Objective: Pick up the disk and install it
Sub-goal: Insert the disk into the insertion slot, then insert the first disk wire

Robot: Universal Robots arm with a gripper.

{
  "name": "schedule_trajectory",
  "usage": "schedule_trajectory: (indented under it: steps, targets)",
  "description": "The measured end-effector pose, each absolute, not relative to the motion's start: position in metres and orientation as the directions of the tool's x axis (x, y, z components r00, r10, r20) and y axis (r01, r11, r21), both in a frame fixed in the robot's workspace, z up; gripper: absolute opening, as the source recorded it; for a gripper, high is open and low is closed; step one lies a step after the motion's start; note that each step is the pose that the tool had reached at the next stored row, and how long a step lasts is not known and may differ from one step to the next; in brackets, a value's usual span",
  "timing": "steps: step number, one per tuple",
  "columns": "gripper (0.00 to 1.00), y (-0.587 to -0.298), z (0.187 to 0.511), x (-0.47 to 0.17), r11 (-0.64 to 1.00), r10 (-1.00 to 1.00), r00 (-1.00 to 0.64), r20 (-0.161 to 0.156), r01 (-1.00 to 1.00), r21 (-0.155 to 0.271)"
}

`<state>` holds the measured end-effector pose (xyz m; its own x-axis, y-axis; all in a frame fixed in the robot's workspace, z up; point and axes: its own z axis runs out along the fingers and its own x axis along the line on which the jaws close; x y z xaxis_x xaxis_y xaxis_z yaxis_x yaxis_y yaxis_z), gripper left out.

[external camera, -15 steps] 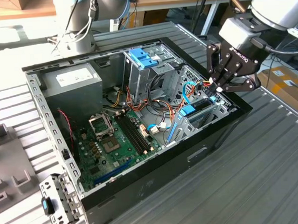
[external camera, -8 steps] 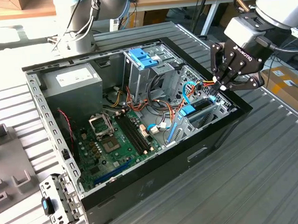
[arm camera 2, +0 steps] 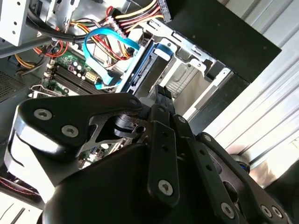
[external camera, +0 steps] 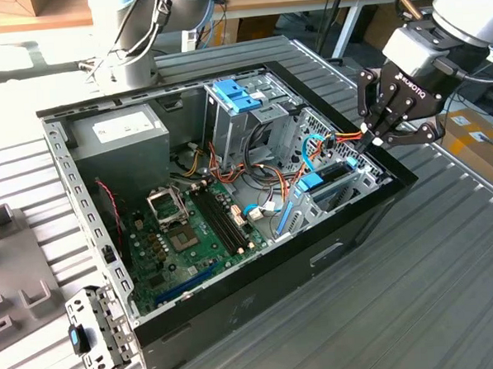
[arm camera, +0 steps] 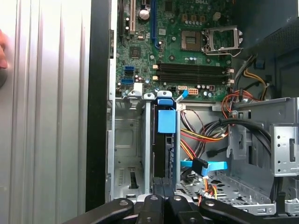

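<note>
While its fingers were pressed together with nothing between them, the gripper [external camera: 370, 138] hung over the computer case [external camera: 260, 291] at the exterior view's right, tips down at the far end of the disk [external camera: 329, 177]. That disk stood on edge in the metal drive bay [arm camera: 126, 140] along the case wall, its long axis running straight away from the gripper toward the motherboard [arm camera: 187, 65]. In the first wrist view the closed tips lined up with the disk's dark narrow edge, touching or just above; I could not tell which.
</note>
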<state>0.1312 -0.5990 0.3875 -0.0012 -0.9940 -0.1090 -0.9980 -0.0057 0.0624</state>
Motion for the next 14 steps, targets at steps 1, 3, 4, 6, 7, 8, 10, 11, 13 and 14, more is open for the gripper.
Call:
schedule_trajectory:
  steps: [1,3,4,6,7,8,10,11,13,14]
  targets:
    - [0.11,-0.5990,0.3870,0.1325,-0.006,-0.994,-0.001,-0.109,-0.998,0.062]
    - [0.11,-0.5990,0.3859,0.1341,-0.006,-0.994,-0.001,-0.109,-0.998,0.062]
    - [0.11,-0.5990,0.3855,0.1348,-0.006,-0.994,-0.001,-0.109,-0.998,0.062]
    - [0.11,-0.5990,0.3851,0.1355,-0.006,-0.994,-0.001,-0.109,-0.998,0.062]
    - [0.11,-0.5990,0.3851,0.1355,-0.005,-0.994,-0.001,-0.109,-0.998,0.062]
    - [0.11,-0.5990,0.3849,0.1357,-0.006,-0.994,-0.001,-0.109,-0.998,0.062]
    - [0.11,-0.5990,0.3849,0.1358,-0.006,-0.994,-0.001,-0.109,-0.998,0.062]
    - [0.11,-0.5990,0.3849,0.1358,-0.006,-0.994,-0.001,-0.109,-0.998,0.062]
    - [0.11,-0.5990,0.3848,0.1359,-0.006,-0.994,-0.001,-0.109,-0.998,0.062]
    - [0.11,-0.5990,0.3849,0.1359,-0.006,-0.994,-0.001,-0.109,-0.998,0.062]
